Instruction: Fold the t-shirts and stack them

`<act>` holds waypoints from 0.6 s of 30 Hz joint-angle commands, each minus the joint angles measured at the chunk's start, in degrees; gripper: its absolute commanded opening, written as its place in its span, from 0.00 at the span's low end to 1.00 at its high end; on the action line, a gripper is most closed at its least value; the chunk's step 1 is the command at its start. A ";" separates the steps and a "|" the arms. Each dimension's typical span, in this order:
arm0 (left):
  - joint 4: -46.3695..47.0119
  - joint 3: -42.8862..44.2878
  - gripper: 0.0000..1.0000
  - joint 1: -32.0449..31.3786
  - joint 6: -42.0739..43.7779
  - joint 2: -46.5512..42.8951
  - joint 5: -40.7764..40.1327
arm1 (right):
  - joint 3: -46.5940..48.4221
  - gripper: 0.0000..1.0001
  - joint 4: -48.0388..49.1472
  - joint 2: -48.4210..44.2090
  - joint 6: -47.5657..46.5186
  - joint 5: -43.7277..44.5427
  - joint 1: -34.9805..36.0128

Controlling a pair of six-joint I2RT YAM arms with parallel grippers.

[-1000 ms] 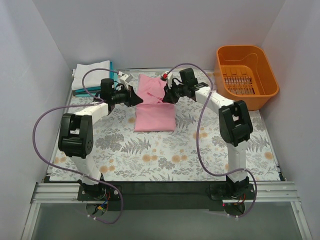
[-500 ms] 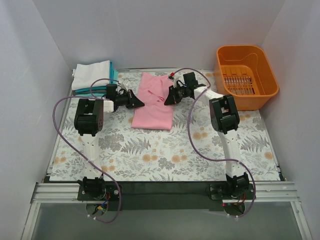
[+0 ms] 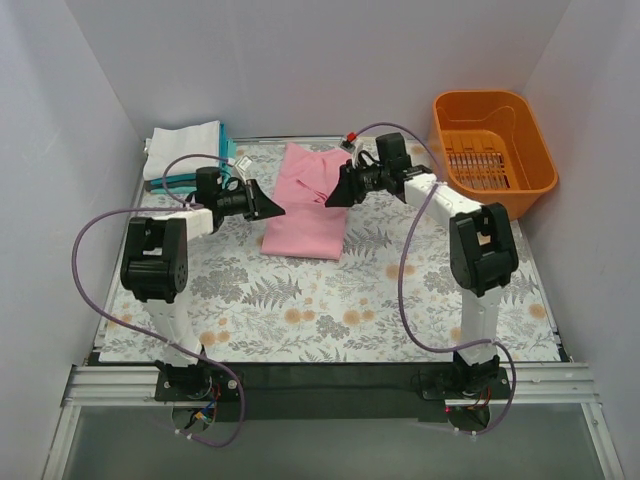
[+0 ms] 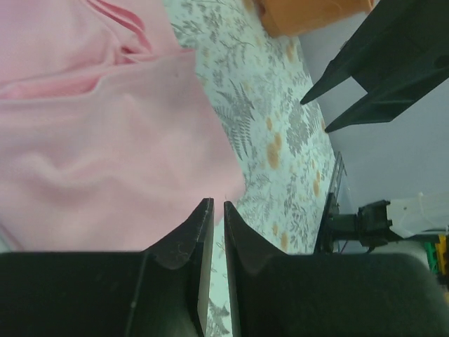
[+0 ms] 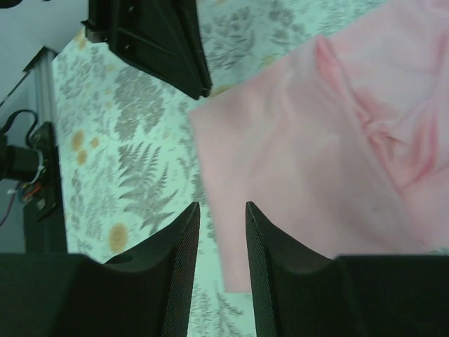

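The light pink t-shirt lies folded into a long strip on the flowered table, its far end rumpled. It also shows in the left wrist view and the right wrist view. My left gripper hovers at the shirt's left edge, jaws almost together and empty. My right gripper is over the shirt's right edge, jaws a little apart and empty. A folded white t-shirt lies on a folded teal t-shirt at the back left.
An orange plastic basket stands at the back right. White walls close in the table on three sides. Purple cables loop beside both arms. The left gripper's fingers show across the shirt in the right wrist view.
Both arms have shifted their elbows while the grippers stayed at the pink shirt's two sides. The shirt's near end has slid slightly back and left. Nothing is held.
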 commanded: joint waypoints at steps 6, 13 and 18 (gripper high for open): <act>0.57 -8.92 0.11 -0.01 0.11 -1.05 0.99 | -11.48 0.31 5.50 3.26 5.44 -4.56 5.47; -0.92 -10.85 0.08 -0.01 -0.68 4.75 -1.57 | -14.56 0.29 4.90 7.84 4.30 -2.10 5.47; -1.45 -16.99 0.07 -0.01 -6.04 4.06 1.41 | -18.42 0.29 3.31 4.95 2.89 -1.13 5.38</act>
